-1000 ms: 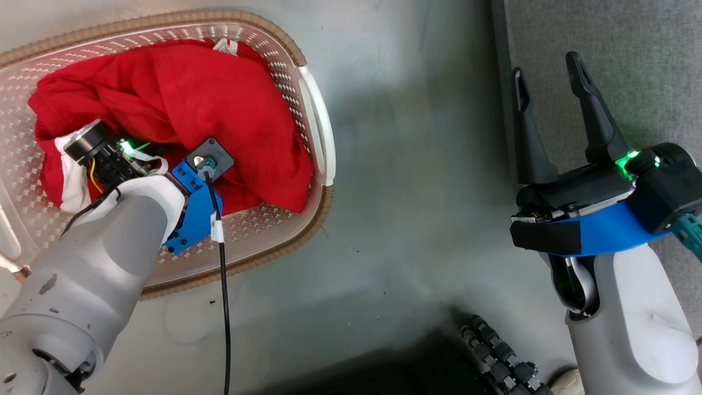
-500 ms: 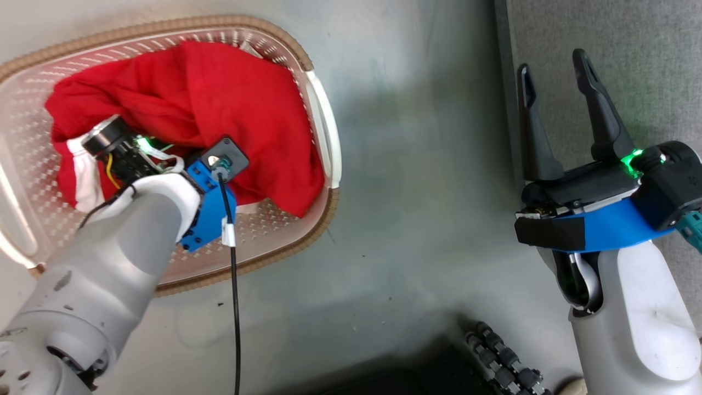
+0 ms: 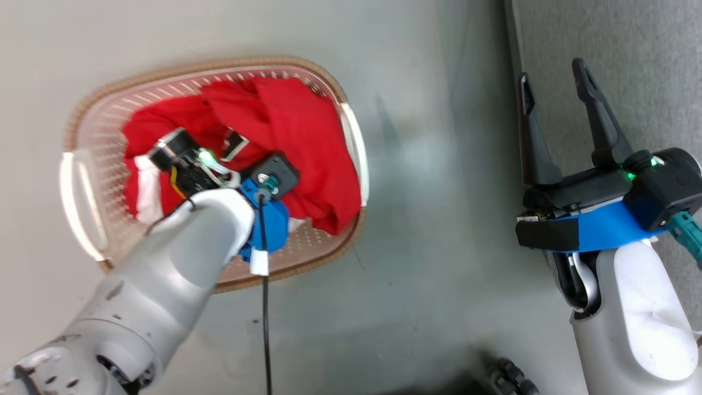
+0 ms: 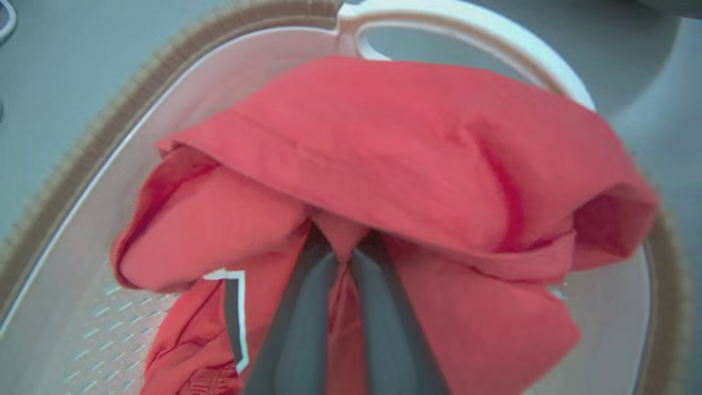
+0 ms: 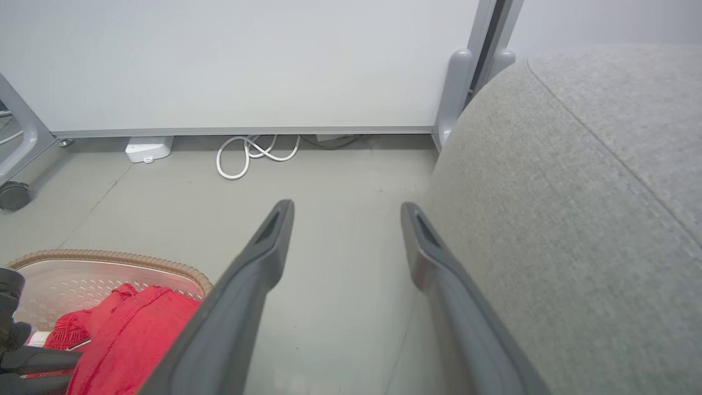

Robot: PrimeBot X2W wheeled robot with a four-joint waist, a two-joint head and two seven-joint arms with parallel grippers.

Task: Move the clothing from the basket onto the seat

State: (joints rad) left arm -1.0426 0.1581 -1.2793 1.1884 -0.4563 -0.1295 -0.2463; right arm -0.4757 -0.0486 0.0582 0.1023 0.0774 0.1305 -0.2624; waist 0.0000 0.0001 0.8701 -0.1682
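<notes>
The cream basket with its brown rim stands on the grey floor, left of centre in the head view. Bright red clothing is heaped inside, with a white-trimmed piece at the left and a dark-and-white logo showing. My left gripper reaches into the heap. Its fingers are shut on a fold of the red clothing. My right gripper stands open and holds nothing, above the floor at the edge of the grey seat. The seat rises just right of the right gripper.
A strip of bare grey floor separates basket and seat. A white wall panel lies ahead, with a coiled white cable, a small white box and a grey post at its foot. A caster sits far left.
The head camera has moved, so the basket looks smaller and farther right. The red clothing is bunched higher and narrower around my left gripper. The right gripper stays open beside the seat.
</notes>
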